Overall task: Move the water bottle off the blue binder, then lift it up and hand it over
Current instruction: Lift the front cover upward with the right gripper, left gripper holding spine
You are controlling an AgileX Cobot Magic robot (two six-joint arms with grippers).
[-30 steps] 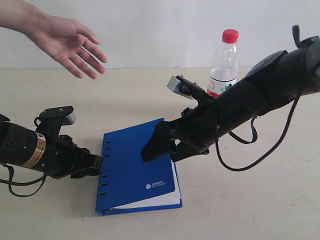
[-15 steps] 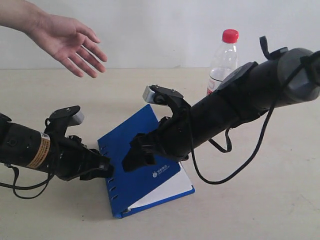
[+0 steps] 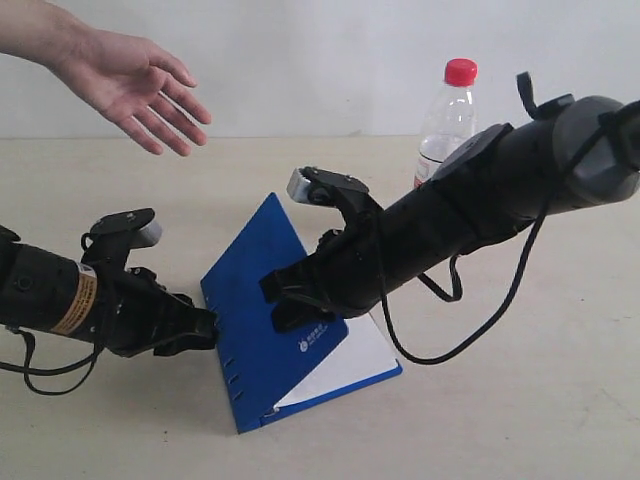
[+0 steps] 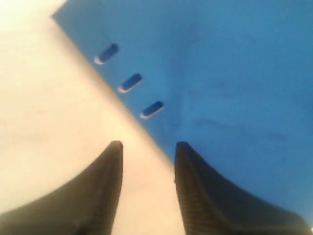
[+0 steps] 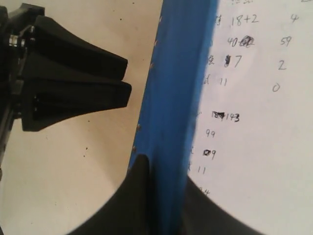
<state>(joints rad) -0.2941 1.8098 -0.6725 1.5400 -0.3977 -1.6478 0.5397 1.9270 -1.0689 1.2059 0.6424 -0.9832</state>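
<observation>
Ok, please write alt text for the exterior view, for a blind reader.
The right gripper clamps the cover of the blue binder, tilted up off its white pages, while the left gripper sits open at the spine edge. The water bottle stands upright behind the right arm; an open hand hovers upper left.

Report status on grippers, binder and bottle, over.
Right gripper shut on blue binder cover, cover tilted up. Left gripper open at spine edge. Water bottle upright, off binder. Person's hand open, raised.
</observation>
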